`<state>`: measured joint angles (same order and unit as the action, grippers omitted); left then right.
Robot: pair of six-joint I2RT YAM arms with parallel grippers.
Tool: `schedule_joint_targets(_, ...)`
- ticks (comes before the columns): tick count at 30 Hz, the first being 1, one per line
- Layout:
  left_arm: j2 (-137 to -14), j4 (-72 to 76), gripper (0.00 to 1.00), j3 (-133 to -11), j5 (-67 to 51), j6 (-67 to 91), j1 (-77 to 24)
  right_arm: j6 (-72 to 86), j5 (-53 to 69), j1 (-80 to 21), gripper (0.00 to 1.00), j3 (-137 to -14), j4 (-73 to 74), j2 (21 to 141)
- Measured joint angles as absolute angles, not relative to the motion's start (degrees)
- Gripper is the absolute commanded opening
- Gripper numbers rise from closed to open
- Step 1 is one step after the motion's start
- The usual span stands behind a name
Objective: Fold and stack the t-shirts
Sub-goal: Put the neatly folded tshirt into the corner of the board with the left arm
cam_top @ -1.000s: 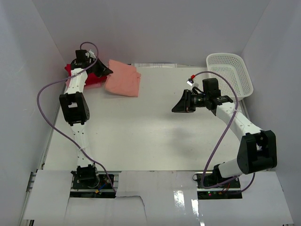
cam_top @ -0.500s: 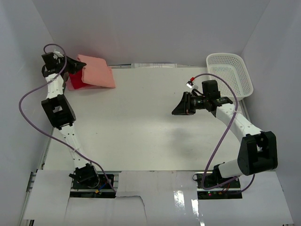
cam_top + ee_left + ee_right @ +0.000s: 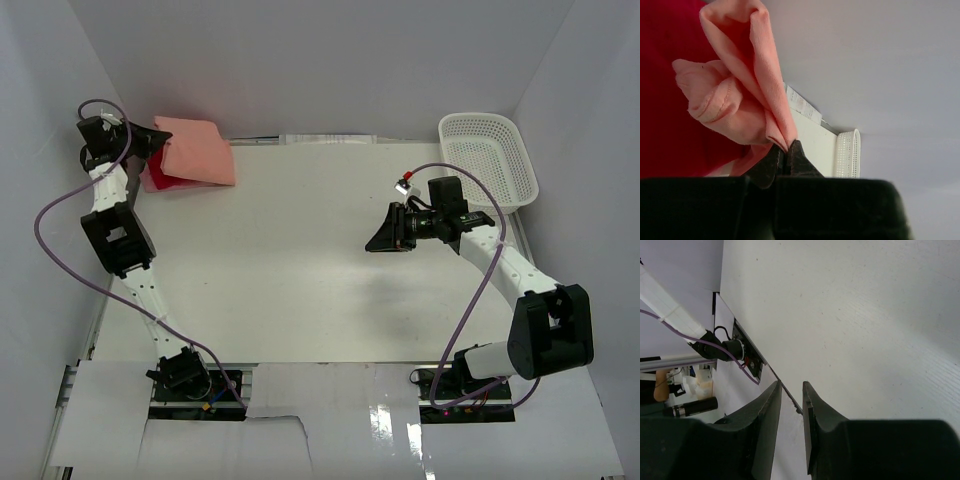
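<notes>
White surface lay between white walls, with both arms mounted at its near edge.

Left arm reached up to the far left corner. Right arm was bent over the right half, its wrist pointing left toward the middle of the surface.

Salmon-pink t-shirt sat at the far left corner as a folded bundle, its left edge by the left arm's tip. In the left wrist view the same cloth hung bunched in soft folds, drawn to a point at the jaws.

White lattice basket stood at the far right corner against the wall, well apart from the shirts. It also showed in the left wrist view.

Red t-shirt lay under and just left of the salmon one, only a strip showing from above. It filled the left side of the wrist view. The salmon bundle probably rested partly on it, but from these angles contact was hard to confirm.

Left jaws were pressed together, pinching a fold of the salmon-pink t-shirt. Right jaws were held slightly apart with a narrow gap, gripping nothing, above bare surface.

Purple cable looped off the left arm.
</notes>
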<state>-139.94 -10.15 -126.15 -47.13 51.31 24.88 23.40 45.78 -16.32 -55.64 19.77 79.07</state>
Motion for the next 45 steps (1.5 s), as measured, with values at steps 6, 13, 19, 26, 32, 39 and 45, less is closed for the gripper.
schedule_joint_targets(6, -140.5, -7.5, 0.00, -128.1, -47.7, 55.1, 25.6, 23.4, 45.8, -16.5, 0.30, -55.5, 19.7, 79.0)
schedule_joint_targets(13, -141.9, -1.8, 0.00, -132.0, -50.0, 60.1, 25.6, 23.6, 46.3, -17.0, 0.30, -54.4, 19.2, 79.0)
schedule_joint_targets(19, -141.9, 2.9, 0.00, -131.6, -52.5, 62.6, 25.3, 23.8, 46.4, -17.5, 0.30, -54.2, 19.0, 79.0)
schedule_joint_targets(26, -141.9, 4.8, 0.00, -131.1, -53.6, 63.3, 23.5, 24.4, 46.4, -18.0, 0.30, -53.8, 17.8, 79.0)
schedule_joint_targets(32, -142.1, 4.8, 0.00, -130.9, -53.7, 63.4, 20.5, 24.7, 46.4, -18.1, 0.30, -53.4, 17.8, 79.0)
schedule_joint_targets(39, -142.0, 6.1, 0.00, -128.2, -53.9, 63.0, 20.0, 24.7, 46.4, -18.1, 0.30, -53.4, 17.8, 79.0)
schedule_joint_targets(45, -142.1, 5.2, 0.00, -125.0, -53.8, 62.8, 23.0, 24.6, 46.4, -18.1, 0.30, -53.4, 17.8, 79.0)
